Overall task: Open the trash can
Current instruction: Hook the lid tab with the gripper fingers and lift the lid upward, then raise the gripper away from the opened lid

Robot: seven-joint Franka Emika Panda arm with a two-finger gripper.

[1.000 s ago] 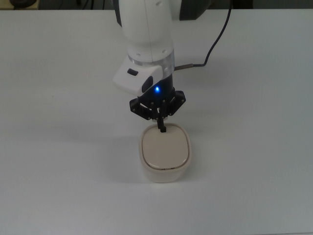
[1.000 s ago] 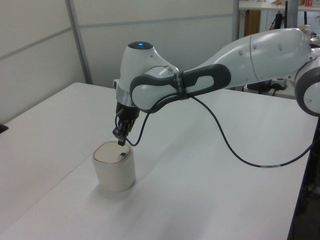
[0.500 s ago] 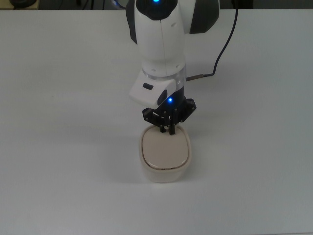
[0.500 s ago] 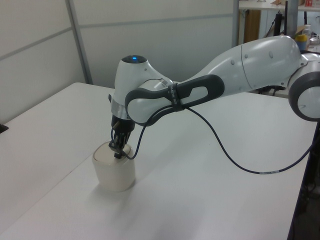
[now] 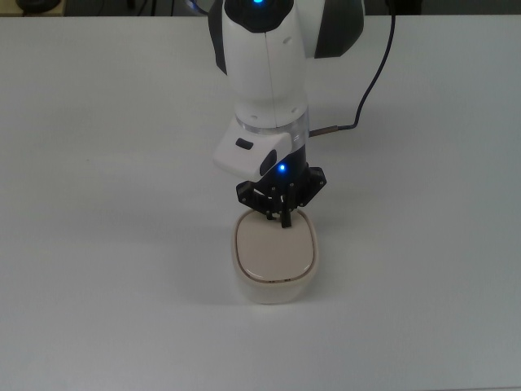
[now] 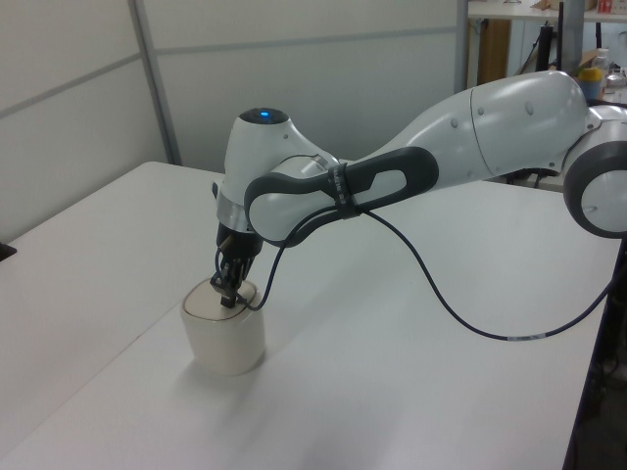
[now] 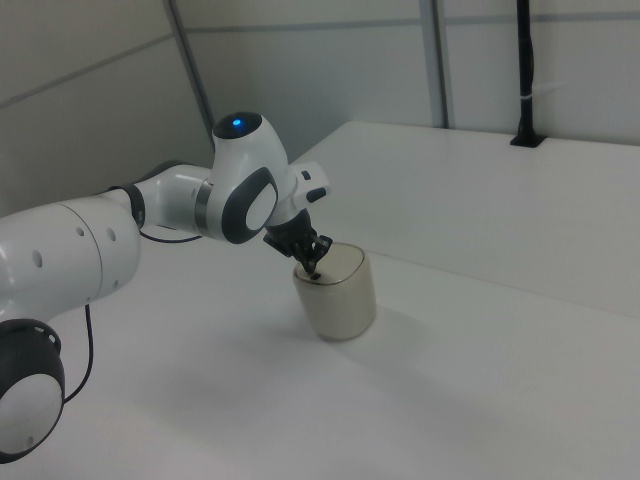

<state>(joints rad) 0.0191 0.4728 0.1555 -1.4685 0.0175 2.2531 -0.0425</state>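
Since one second ago, the arm is seen shifted toward the top view's right and lowered, so that the fingertips, then at the far edge of the lid, are now set down on it; over the last half second almost nothing is changed.

The trash can (image 5: 275,259) is stood upright on the white bench (image 5: 98,244), near the middle of the top view and a little toward its near edge. Its flat beige-pink lid (image 5: 274,248) is lying closed and level on the cream-white body. In the left view the can (image 6: 224,336) is found toward the near left of the bench, and in the right view (image 7: 338,292) near the middle.

The jaws (image 5: 285,220) are brought together into one narrow black tip, with nothing held between them, and this tip is pressed onto the lid's far edge, slightly to the top view's right of its middle. The black button is seen just beside the tip. The tip is pointed downward in the left view (image 6: 228,298) and in the right view (image 7: 312,268).

A black cable (image 5: 370,73) is run from the wrist across the bench to the far right in the top view.
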